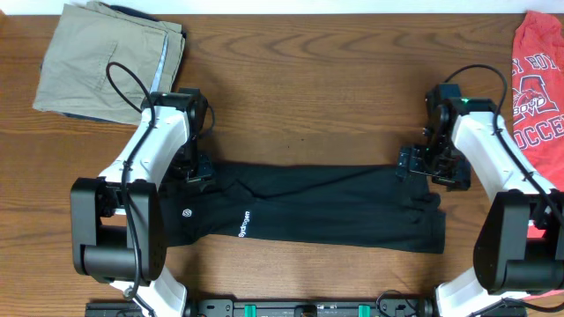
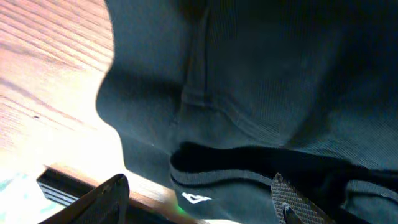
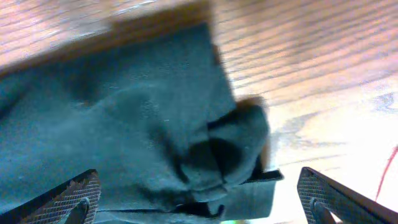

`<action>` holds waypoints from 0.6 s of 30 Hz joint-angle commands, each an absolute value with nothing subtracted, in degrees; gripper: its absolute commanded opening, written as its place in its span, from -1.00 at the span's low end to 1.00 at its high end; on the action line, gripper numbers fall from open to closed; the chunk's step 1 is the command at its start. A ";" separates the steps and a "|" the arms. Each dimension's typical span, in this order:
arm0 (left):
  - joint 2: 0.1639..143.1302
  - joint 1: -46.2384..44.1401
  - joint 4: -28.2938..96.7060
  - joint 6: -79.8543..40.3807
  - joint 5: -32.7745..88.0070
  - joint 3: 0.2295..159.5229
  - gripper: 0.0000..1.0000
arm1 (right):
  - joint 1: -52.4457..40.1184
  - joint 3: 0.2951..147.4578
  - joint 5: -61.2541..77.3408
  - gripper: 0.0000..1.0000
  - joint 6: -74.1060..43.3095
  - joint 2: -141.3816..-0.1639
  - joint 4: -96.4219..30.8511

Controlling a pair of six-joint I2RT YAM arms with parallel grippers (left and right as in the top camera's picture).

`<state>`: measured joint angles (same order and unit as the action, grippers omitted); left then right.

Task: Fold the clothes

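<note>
Black shirt (image 1: 317, 207), long folded strip

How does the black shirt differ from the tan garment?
The black shirt lies as a long band across the middle; the tan garment is a compact stack at the far-left corner. The black shirt bears white lettering; the tan garment looks plain. Both rest on the table.

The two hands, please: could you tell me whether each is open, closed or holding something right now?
Left hand: open, holding nothing, over the black shirt.
Right hand: open, holding nothing.
</note>
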<state>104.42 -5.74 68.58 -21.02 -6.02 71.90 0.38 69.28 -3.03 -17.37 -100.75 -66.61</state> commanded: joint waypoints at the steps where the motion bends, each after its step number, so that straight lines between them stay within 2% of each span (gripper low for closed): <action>1: 103.33 -5.54 69.21 -21.08 -8.86 71.72 0.45 | 3.60 69.28 -1.98 0.99 -15.99 -99.66 -67.66; 3: 103.31 -5.54 70.48 -21.10 -8.86 72.40 0.26 | 4.99 69.65 3.77 0.99 -12.53 -99.63 -68.95; 4: 103.20 -5.54 71.50 -21.12 -8.86 73.36 -0.08 | 5.67 70.11 6.90 0.99 -10.46 -99.55 -69.82; 5: 103.00 -5.54 72.27 -21.10 -8.84 74.26 -0.29 | 6.22 70.65 9.17 0.99 -9.17 -99.39 -70.72; 6: 102.61 -5.54 73.06 -21.12 -8.84 75.24 -0.40 | 6.57 71.22 10.37 0.96 -8.58 -99.18 -71.55; 9: 100.20 -5.56 74.19 -21.10 -8.08 77.95 -0.40 | 6.70 73.23 11.22 0.86 -7.94 -97.60 -74.32; 11: 98.37 -5.56 74.02 -21.08 -5.80 78.91 -0.39 | 6.02 73.93 11.86 0.72 -6.70 -96.42 -75.53; 12: 97.43 -5.58 73.38 -20.99 -3.73 78.94 -0.41 | 5.45 73.93 12.71 0.54 -5.87 -95.79 -75.72; 13: 96.68 -5.63 72.77 -19.81 -0.38 78.94 -0.63 | 4.54 73.87 13.82 0.02 -5.08 -95.26 -75.70; 14: 96.40 -5.80 72.34 -18.57 2.46 78.89 -0.85 | 3.88 73.78 14.24 -0.59 -5.04 -95.11 -75.64; 15: 96.31 -6.09 71.90 -17.21 5.28 78.85 -0.88 | 2.79 73.60 14.41 -0.97 -5.04 -95.11 -75.59; 18: 96.47 -7.99 69.28 -14.15 10.68 77.30 -0.88 | -0.73 71.50 14.39 -0.98 -5.06 -95.15 -73.58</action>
